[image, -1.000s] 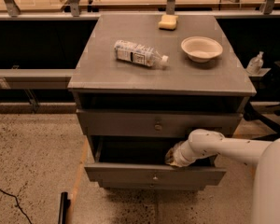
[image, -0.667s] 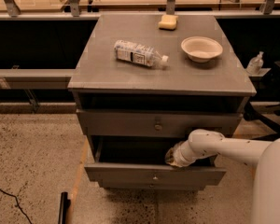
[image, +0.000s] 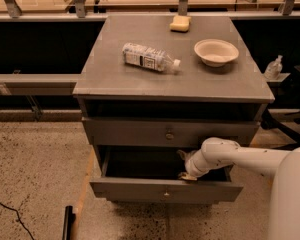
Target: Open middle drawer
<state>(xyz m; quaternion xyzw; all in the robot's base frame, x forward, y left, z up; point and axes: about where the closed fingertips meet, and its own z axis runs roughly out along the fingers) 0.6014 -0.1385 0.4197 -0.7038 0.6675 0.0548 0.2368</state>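
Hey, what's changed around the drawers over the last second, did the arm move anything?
Nothing has visibly changed except that the claw has opened. The claw is in the same spot, reaching into the pulled-out middle drawer just behind its front panel, and the drawer is out just as far. The bottle, bowl and sponge have not shifted.

Sponge (image: 180,23) at back of cabinet top (image: 140,81); bottle (image: 149,58) left of bowl (image: 216,51). Gripper (image: 186,171) at front edge of middle drawer (image: 140,189), right of centre.
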